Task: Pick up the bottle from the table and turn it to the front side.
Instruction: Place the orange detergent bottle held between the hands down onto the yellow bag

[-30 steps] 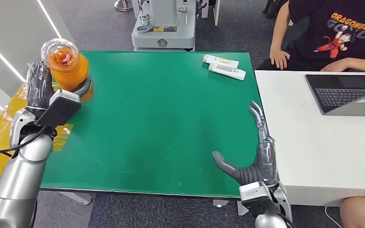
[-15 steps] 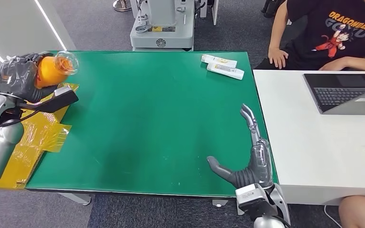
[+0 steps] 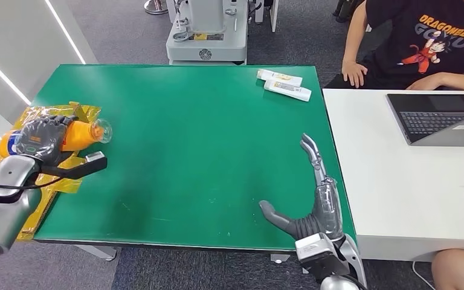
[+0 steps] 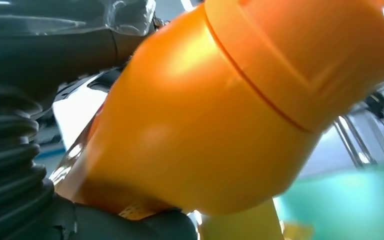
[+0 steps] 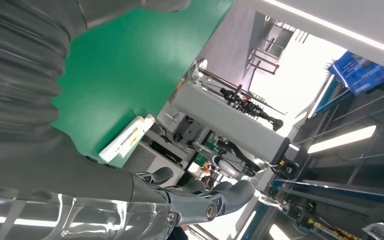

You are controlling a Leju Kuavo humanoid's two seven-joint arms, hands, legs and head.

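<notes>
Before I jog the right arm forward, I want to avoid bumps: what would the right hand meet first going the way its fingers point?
Probably nothing near: the right hand points up the table's right edge, bare green ahead. The white tubes lie farther on, slightly left; depth is unclear.

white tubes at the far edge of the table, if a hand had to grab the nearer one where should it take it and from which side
Probably across its narrow middle, coming down from above. The nearer white tube lies flat on the green table, long and slim, with the other tube close behind, so top and near-side access look free.
</notes>
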